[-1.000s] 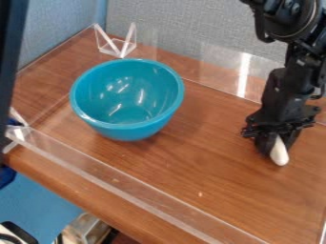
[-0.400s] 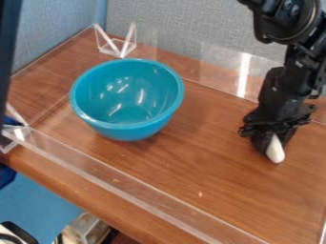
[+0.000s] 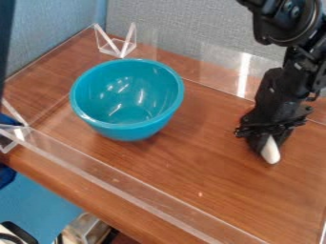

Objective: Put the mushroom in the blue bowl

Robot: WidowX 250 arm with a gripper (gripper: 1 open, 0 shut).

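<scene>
At right of tabletop [image 3: 192,176], claw [image 3: 264,136] closed on mushroom [image 3: 270,151], pale stem protruding below; cap hidden, contact w/ surface unclear. Blue bowl [image 3: 126,99] upright at left, well apart, nothing visible inside. Status: grasp apparently done; remaining, by judgement: lift (if req'd), carry over bowl, release.

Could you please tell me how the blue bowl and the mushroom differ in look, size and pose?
The round, glossy turquoise-blue bowl is far wider than the small mushroom with a cream-white stem. The bowl is hollow and sits upright, opening upward, while the mushroom slants with its stem pointing down and toward the camera. The bowl stands free of the black gripper, whereas the mushroom is at its fingers, cap hidden. Both are over the brown wooden table.
</scene>
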